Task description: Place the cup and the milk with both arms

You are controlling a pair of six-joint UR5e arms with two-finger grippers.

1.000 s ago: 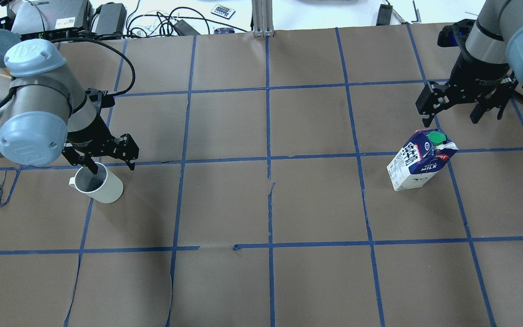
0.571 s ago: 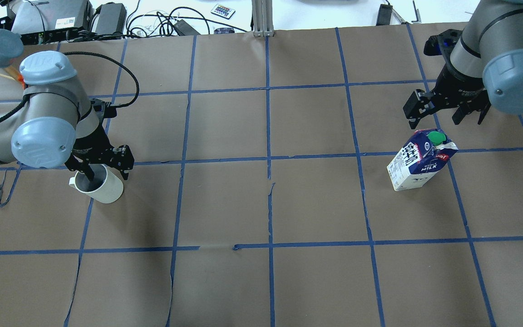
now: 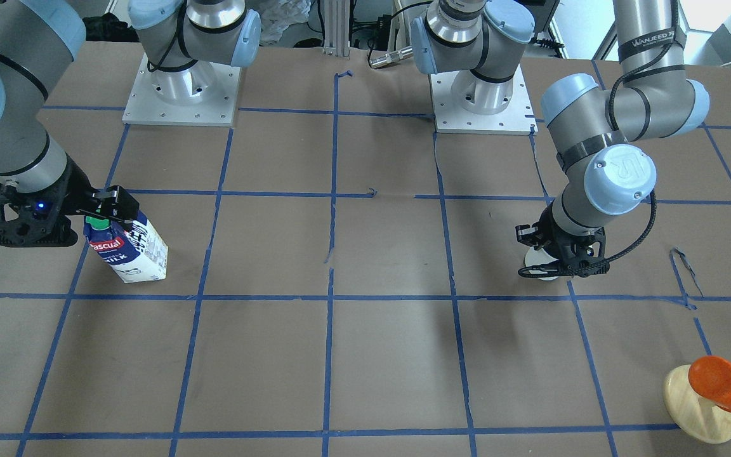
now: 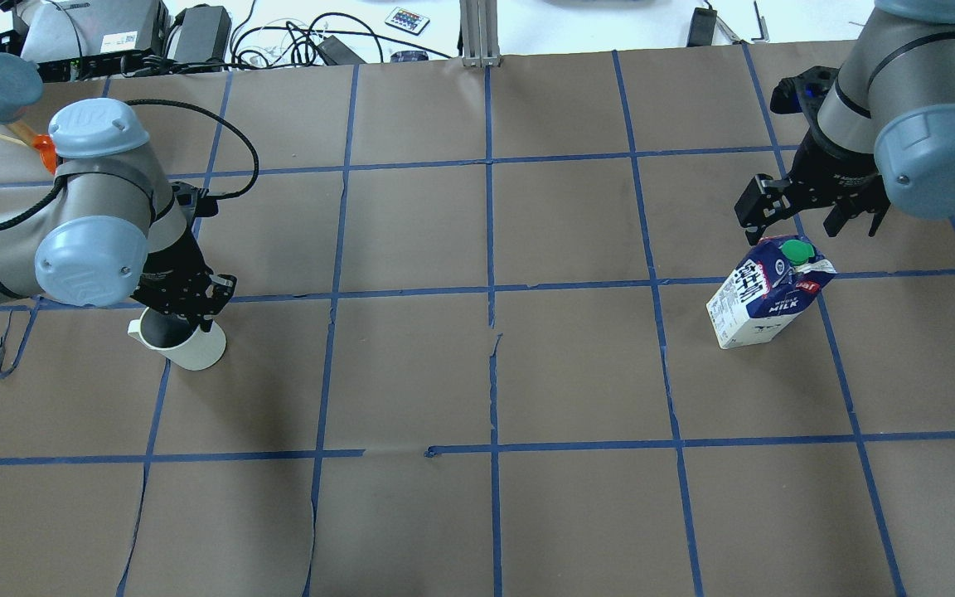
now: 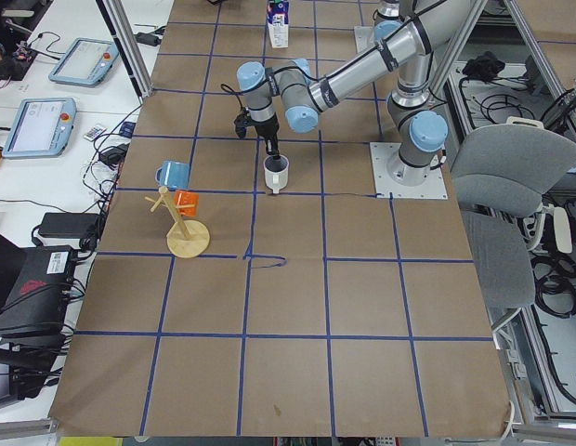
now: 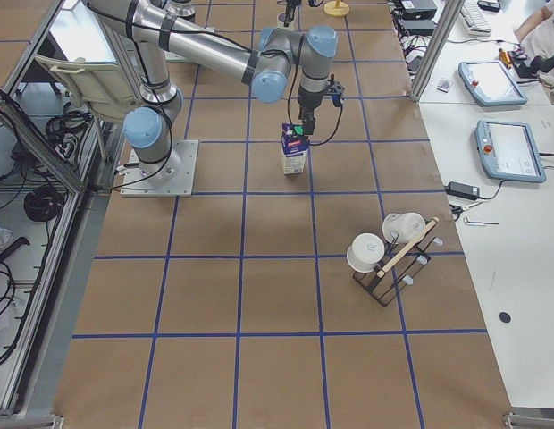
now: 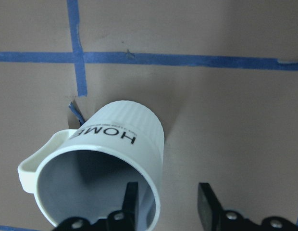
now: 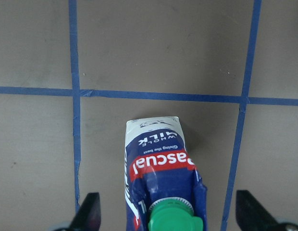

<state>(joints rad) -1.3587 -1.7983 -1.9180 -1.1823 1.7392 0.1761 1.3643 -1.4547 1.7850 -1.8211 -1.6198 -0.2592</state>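
The white ribbed cup (image 4: 196, 348) marked "HOME" (image 7: 108, 159) stands upright at the table's left. My left gripper (image 4: 187, 308) is low over its rim. In the left wrist view one finger (image 7: 131, 199) is inside the cup and the other (image 7: 207, 204) outside, and the gripper (image 7: 168, 204) is closing on the wall between them. The blue and white milk (image 4: 763, 298) carton with a green cap (image 8: 170, 219) stands at the right. My right gripper (image 4: 807, 217) is wide open just above its top and behind it, empty (image 8: 170, 211).
A wooden mug tree (image 3: 698, 406) holding an orange cup (image 3: 724, 381) stands at the far corner on my left. A rack with white cups (image 6: 384, 255) stands past the milk on my right. Cables and boxes (image 4: 196, 33) line the table's far edge.
My left gripper has sunk onto the cup's rim and its fingers have narrowed around the wall. My right gripper has moved down and in toward the milk's top.
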